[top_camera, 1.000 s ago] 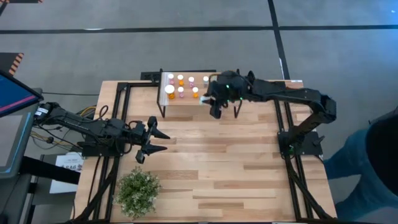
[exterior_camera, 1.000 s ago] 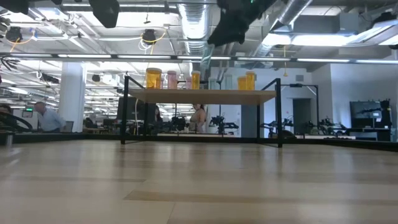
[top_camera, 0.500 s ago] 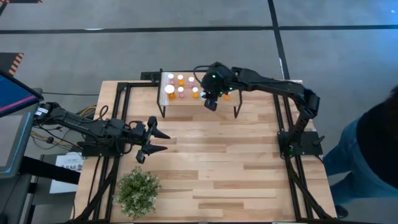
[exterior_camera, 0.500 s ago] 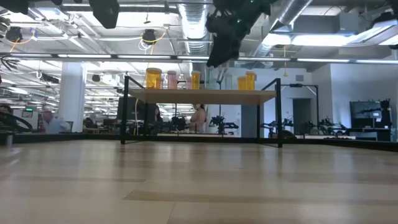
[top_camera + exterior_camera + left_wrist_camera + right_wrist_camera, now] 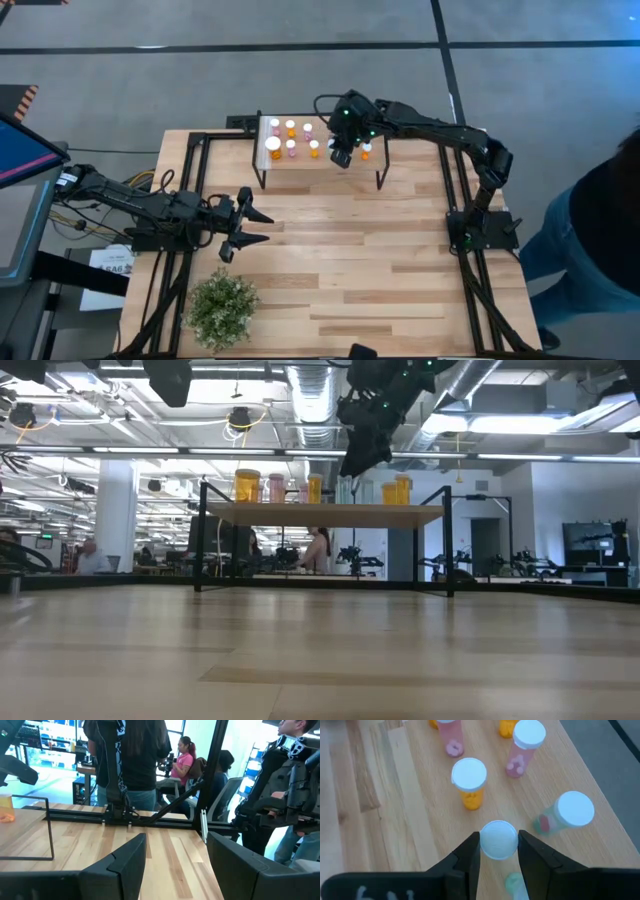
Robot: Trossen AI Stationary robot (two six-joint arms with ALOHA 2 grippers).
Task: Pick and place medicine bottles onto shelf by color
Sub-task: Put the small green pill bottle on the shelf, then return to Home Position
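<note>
Teal-green bottle point(image 5: 498, 840), white-capped, pinched upright in right gripper point(image 5: 498, 851) directly over shelf point(image 5: 300, 163), beside another teal-green bottle point(image 5: 566, 814). Orange bottle point(image 5: 469, 782) and pink bottle point(image 5: 525, 745) standing farther along shelf top. Left gripper point(image 5: 243, 225) spread apart, empty, low over surface point(image 5: 360, 260) near potted plant point(image 5: 222, 308).

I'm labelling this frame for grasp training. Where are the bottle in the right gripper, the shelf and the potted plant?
Held bottle point(image 5: 498, 839), right wrist view, on its white cap between the fingers.
Shelf point(image 5: 320, 513), low view, on its wooden front edge.
Potted plant point(image 5: 222, 306), high view, on its foliage.
</note>
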